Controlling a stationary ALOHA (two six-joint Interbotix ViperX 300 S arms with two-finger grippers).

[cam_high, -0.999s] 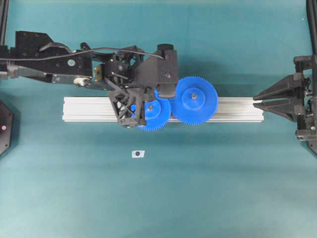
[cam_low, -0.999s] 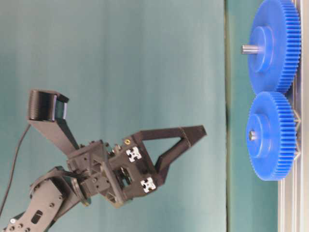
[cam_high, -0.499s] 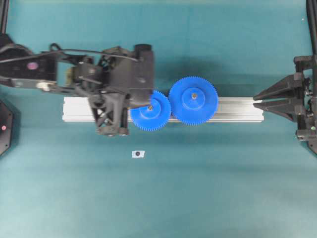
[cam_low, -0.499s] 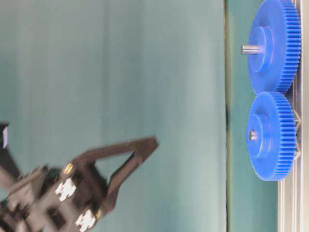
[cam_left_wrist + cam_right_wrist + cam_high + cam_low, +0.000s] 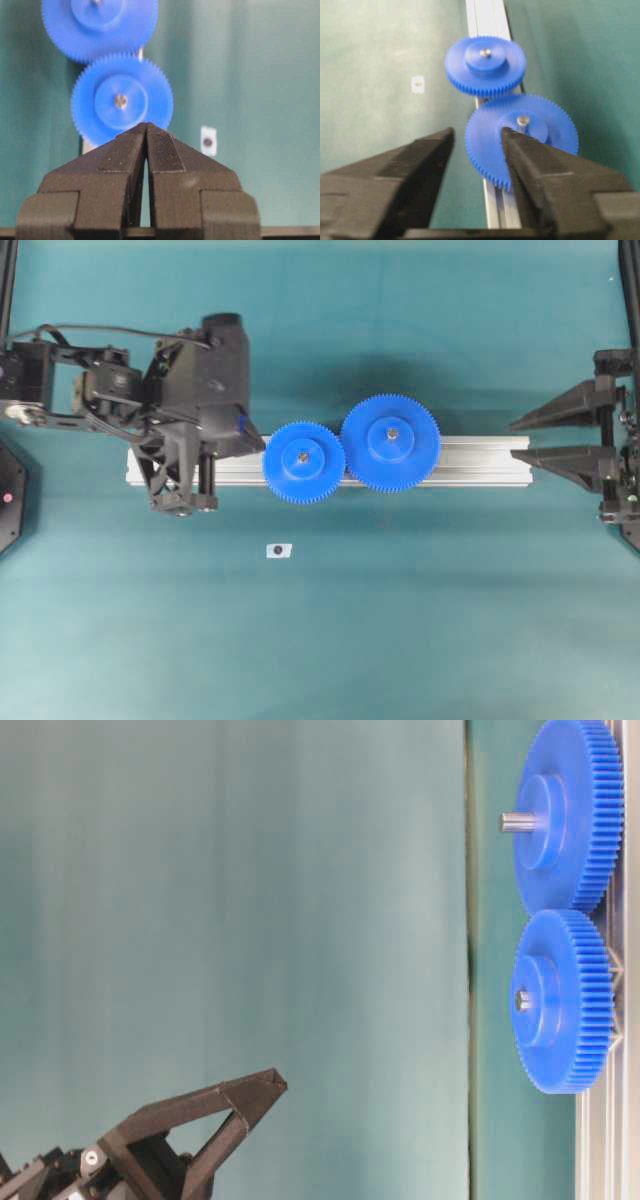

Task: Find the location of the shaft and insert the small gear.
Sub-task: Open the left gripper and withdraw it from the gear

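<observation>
From the overhead view, working left to right. My left gripper [image 5: 185, 508] sits over the left end of the aluminium rail [image 5: 480, 462], fingers pressed together and holding nothing; the left wrist view confirms the tips meet with no gap.

The small gear [image 5: 303, 462] lies at 3 o'clock from that gripper, near but clear of it, flat on the rail with its hub up. A metal tip, the shaft [image 5: 302, 454], shows in its centre hole, so I judge the gear already seated. The shaft's long axis stands vertical off the rail, which the table-level view [image 5: 522, 1001] bears out. The small gear's teeth touch the larger gear [image 5: 391, 442] at 2 o'clock.

A small white tag [image 5: 279, 551] with a dark dot lies on the mat at 6 o'clock from the small gear, apart from it.

The right gripper [image 5: 522, 438] stands at 3 o'clock off the rail's right end, well apart from both gears, jaws partly spread and empty.

The left arm is the nearer one. Any corrective press would come from 9 o'clock, down along the vertical axis.
</observation>
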